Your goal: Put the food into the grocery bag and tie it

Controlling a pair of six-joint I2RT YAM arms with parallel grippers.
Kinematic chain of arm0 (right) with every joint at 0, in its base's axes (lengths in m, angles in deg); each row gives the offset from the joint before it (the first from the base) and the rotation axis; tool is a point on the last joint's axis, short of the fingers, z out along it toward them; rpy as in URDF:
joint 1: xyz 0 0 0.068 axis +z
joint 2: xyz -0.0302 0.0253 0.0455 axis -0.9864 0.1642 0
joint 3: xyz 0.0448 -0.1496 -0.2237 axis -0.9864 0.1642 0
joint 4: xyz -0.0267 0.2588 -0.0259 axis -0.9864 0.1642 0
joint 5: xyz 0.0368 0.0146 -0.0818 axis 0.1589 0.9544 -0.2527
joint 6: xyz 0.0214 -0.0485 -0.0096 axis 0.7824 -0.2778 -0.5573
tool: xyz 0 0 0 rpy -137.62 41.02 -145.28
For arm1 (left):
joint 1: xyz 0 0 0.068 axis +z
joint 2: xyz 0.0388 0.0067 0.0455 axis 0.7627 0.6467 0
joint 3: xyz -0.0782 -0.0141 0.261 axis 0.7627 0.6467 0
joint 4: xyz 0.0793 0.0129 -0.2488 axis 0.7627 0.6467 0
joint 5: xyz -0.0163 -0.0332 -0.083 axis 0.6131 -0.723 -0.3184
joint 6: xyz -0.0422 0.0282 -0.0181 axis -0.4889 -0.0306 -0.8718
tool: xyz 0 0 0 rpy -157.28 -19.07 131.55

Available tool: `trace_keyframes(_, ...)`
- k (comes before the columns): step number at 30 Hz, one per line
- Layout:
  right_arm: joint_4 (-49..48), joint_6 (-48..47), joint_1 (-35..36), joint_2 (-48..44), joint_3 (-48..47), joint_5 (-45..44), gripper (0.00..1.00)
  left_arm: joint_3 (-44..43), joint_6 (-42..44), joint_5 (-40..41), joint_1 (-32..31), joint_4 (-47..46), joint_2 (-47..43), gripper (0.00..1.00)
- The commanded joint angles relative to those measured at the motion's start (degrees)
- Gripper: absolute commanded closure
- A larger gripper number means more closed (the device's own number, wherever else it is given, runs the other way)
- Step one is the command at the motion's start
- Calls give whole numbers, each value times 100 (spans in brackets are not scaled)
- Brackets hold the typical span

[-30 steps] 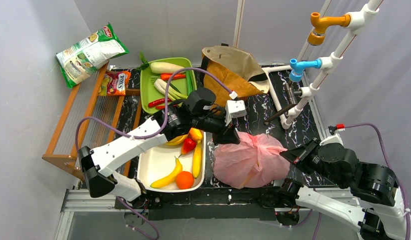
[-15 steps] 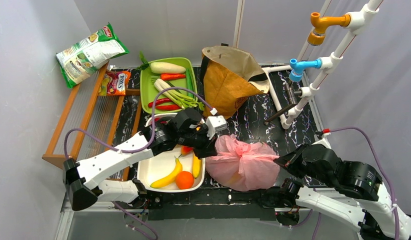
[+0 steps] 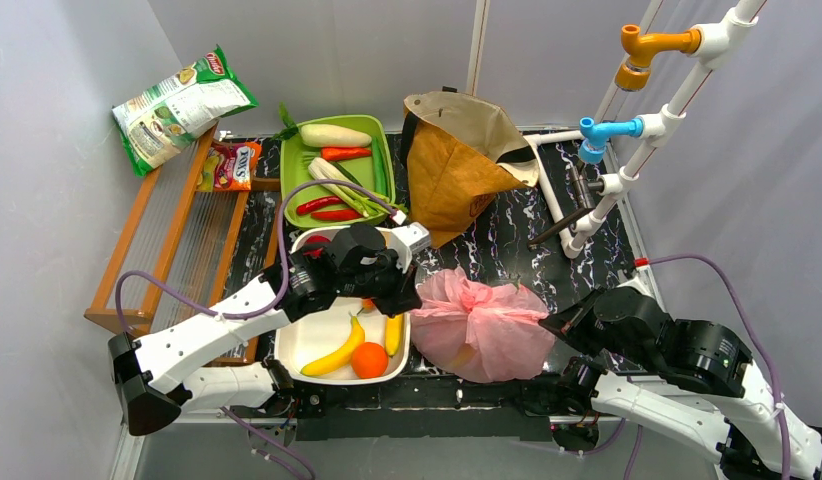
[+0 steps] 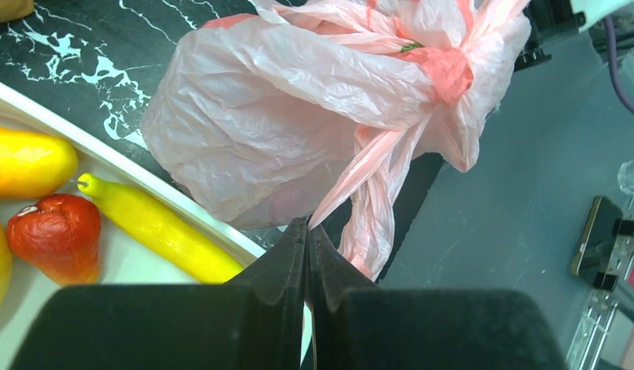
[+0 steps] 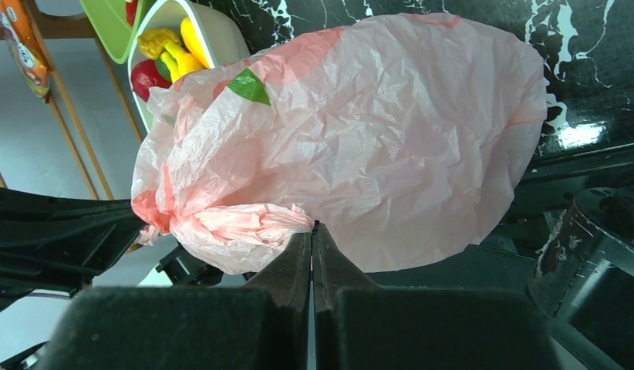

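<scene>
Lying on the dark worktop (image 3: pixel 507 230) between the two arms, just beside the white tray (image 3: pixel 305 335), the grocery bag (image 3: pixel 487 325) is seen gathered and knotted at its top. Both tools are fully closed: a twisted handle strip is pinched by the left tool (image 4: pixel 306 231), a bunched handle end by the right tool (image 5: pixel 312 231). The film is judged thin, soft, slippery and easily torn, so only the bunched handles should be gripped. Some food (image 3: pixel 334 357) is left in the white tray.

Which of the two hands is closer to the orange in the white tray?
Left. The left hand is over the white tray's right side, just beyond the orange. The right hand sits on the far side of the pink bag, away from the tray.
</scene>
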Motion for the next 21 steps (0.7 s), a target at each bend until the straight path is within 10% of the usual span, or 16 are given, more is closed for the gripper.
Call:
trace_keyframes(1, 859, -564, -45, -151, -180, -827, 99, -374, -303, 1026, 257, 1073, -188, 100)
trace_keyframes(13, 98, -2650, -45, 1570, -2661, -1867, 99, -4180, 990, 1115, 291, 1292, 1841, 100)
trace_keyframes(21, 304, -1006, -45, 1017, -1035, -1408, 99, -3599, 997, 968, 292, 1245, 1954, 100)
